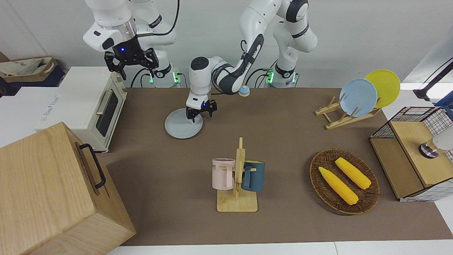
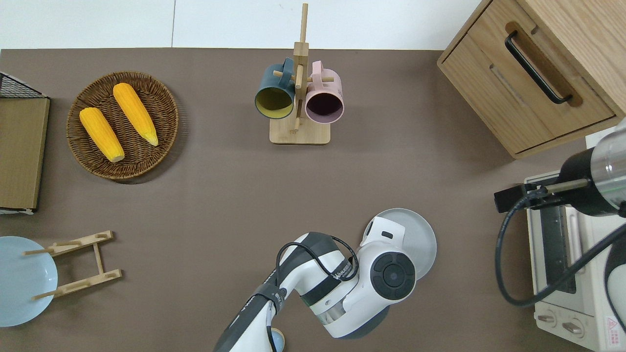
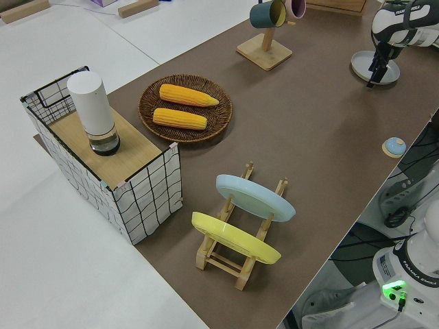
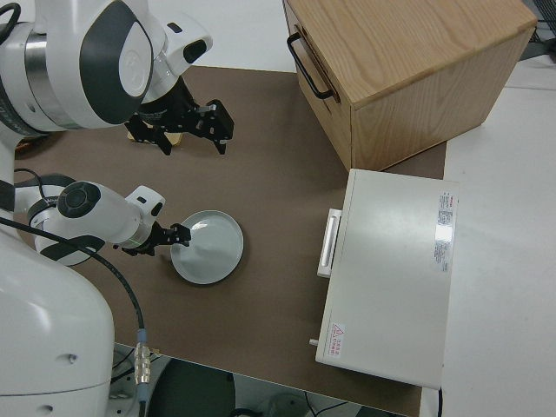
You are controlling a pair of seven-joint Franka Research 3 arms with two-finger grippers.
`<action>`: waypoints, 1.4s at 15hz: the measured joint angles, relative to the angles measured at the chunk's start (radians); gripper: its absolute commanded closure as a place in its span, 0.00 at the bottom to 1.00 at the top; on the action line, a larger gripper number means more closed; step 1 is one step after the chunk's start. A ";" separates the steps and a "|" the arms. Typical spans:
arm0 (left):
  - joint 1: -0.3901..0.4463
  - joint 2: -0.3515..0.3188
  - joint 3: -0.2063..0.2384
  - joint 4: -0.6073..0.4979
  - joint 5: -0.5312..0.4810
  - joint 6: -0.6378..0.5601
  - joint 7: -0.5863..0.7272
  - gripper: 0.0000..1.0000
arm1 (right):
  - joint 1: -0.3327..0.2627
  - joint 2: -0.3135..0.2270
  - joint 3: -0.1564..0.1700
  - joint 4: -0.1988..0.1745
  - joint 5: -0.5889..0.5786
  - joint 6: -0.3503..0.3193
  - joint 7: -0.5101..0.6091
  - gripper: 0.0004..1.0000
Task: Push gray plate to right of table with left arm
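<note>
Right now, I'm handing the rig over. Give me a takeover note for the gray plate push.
Left hand: open, holding nothing, low at the gray plate rim on the side toward the left arm's end; contact can't be confirmed.
Right hand: open, parked.
Plate: flat on the table, on the right arm's half, nearer the robots than the mug rack, with bare table between it and the toaster oven.
Done: plate sits right of centre.
Left: probably push further toward the oven if needed, then retract.

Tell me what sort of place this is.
Likely a robotics lab set up as a mock kitchen: two arms bolted at a table holding a toaster oven, mug rack and plate rack.
</note>
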 measured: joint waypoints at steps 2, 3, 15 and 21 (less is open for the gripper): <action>0.005 -0.019 0.023 0.011 0.000 -0.055 0.044 0.01 | 0.000 0.000 0.000 0.000 0.000 0.000 0.000 0.02; 0.025 -0.042 0.034 0.016 0.000 -0.097 0.091 0.00 | 0.000 0.000 0.000 0.000 0.000 0.000 0.000 0.02; 0.307 -0.283 0.054 0.043 -0.043 -0.475 0.545 0.00 | 0.000 0.000 0.000 0.000 0.000 0.000 0.000 0.02; 0.482 -0.401 0.057 0.046 -0.060 -0.554 0.753 0.00 | 0.000 0.000 0.000 0.000 0.000 0.000 0.000 0.02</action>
